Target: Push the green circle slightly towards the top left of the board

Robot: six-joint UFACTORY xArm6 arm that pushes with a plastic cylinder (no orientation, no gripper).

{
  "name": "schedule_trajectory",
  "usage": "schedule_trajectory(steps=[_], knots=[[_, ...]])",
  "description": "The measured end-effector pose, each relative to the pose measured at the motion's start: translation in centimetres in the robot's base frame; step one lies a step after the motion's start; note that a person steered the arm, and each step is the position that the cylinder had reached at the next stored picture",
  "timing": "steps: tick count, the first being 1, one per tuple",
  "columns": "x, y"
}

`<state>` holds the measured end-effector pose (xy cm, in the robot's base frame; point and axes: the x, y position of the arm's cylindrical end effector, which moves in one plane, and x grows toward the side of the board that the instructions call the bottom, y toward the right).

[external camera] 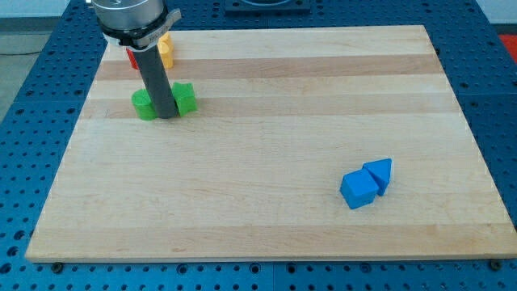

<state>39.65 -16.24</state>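
My tip (167, 115) stands between the green circle (145, 105) and a green block (186, 98), upper left. Yellow (166, 51) and red (132, 58) blocks crowd the board's (258, 218) top edge beyond; there are no fingers, only the rod.

Bright even overhead light, soft short shadows, sharp focus throughout

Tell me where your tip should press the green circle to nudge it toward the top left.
Press its lower-right edge. My tip sits between the green circle and the green star, just right of the circle; its round side should take a push from there.
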Motion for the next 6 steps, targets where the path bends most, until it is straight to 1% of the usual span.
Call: schedule_trajectory(steps=[1, 2, 5, 6], knots=[[1.9, 0.0], [3.6, -1.4], [-3.7, -2.2], [-4.9, -3.6]])
